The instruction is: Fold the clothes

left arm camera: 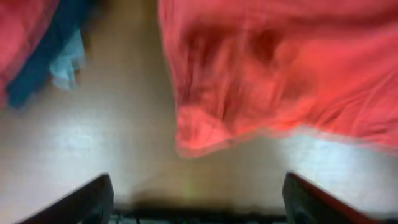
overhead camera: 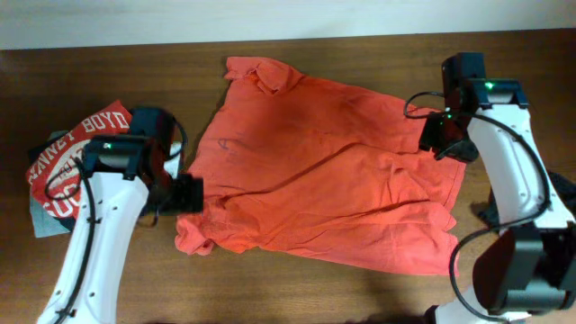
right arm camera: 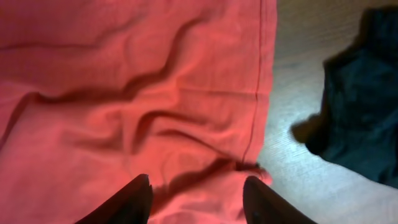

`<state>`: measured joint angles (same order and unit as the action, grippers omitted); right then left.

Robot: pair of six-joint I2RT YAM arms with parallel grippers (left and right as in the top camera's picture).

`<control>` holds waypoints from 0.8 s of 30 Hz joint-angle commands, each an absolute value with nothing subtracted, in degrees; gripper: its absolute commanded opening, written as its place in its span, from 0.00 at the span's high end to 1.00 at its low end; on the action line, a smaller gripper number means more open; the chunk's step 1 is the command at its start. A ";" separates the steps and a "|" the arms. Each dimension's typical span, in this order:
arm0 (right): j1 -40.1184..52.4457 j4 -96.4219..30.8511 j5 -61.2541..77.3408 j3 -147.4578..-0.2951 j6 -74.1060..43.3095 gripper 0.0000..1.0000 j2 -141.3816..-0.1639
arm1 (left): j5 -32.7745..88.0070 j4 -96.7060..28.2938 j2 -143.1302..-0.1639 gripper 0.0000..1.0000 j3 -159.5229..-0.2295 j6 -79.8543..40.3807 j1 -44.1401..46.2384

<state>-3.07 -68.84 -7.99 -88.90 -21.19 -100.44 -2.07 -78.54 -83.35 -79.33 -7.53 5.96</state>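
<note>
**Left arm** (overhead camera: 85, 243): white, highest above the table (overhead camera: 360, 292) and so nearest the overhead lens, reaching in from the near left corner.

**Left gripper** (overhead camera: 189, 194): at the shirt's left edge. In the wrist view its fingers (left arm camera: 87, 200) stood wide apart with only bare wood between them, and the sleeve lay just ahead, untouched.

**Tee** (overhead camera: 81, 144): red with white lettering, bunched at the far left and partly hidden by the left arm. A pale grey-blue piece (overhead camera: 43, 220) showed beneath it at the near side.

**Shirt** (overhead camera: 324, 171): orange-red, spread flat but wrinkled across the middle of the table.
- Long axis: diagonal, from far left to near right.
- Collar (overhead camera: 265, 76): pointed to the far left.
- Hem (overhead camera: 450, 193): faced right.
- Sleeve (overhead camera: 193, 236): one sleeve crumpled at the near left corner.

**Right gripper** (overhead camera: 445, 137): over the shirt's right edge, near the far end of the hem. In the wrist view its fingers (right arm camera: 134, 200) stood apart above the wrinkled cloth and gripped nothing. The stitched hem ran just beside the outer finger.

**Right arm** (overhead camera: 513, 180): white, reaching in from the near right.

**Dark garment** (right arm camera: 367, 106): navy or black, heaped on the wood right of the hem and apart from the shirt. It was mostly hidden behind the right arm in the overhead view.
</note>
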 commanded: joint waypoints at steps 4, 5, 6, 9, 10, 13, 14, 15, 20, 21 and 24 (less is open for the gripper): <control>-6.52 -63.90 -6.02 -88.62 -21.45 0.64 -101.93 | 12.88 -58.26 -85.78 0.58 -81.21 3.99 5.85; -7.27 -62.98 -4.73 -88.62 -21.43 0.77 -102.21 | 13.78 -54.89 -87.42 0.69 -81.21 5.52 5.98; -7.90 -62.33 -3.77 -88.62 -21.43 0.86 -102.45 | 14.28 -52.03 -89.25 0.74 -81.21 7.27 6.17; -9.56 -60.16 0.51 -88.62 -21.30 0.96 -103.83 | 17.41 -44.10 -95.44 0.88 -81.21 13.34 6.85; -9.85 -59.57 1.87 -88.62 -21.28 0.96 -104.47 | 18.35 -41.63 -97.45 0.90 -81.21 15.18 7.16; -9.74 -57.93 6.24 -88.62 -18.98 0.96 -106.65 | 18.92 -34.06 -103.63 0.99 -81.21 18.57 8.05; -9.58 -57.74 7.05 -88.62 -18.24 0.96 -107.48 | 18.94 -31.79 -105.38 1.00 -81.23 19.25 8.29; -9.37 -57.80 7.11 -88.62 -18.28 0.96 -108.31 | 18.94 -29.47 -107.39 1.00 -81.23 19.25 8.54; -9.34 -58.22 7.07 -88.60 -18.26 0.96 -110.06 | 19.33 -20.99 -114.17 1.00 -81.28 20.78 9.54; -9.39 -58.24 7.11 -88.62 -18.28 0.96 -110.04 | 19.11 -18.59 -116.22 1.00 -81.30 21.39 9.76; -9.39 -58.37 7.09 -88.62 -18.28 0.96 -110.04 | 18.68 -15.99 -119.28 1.00 -81.30 21.34 9.87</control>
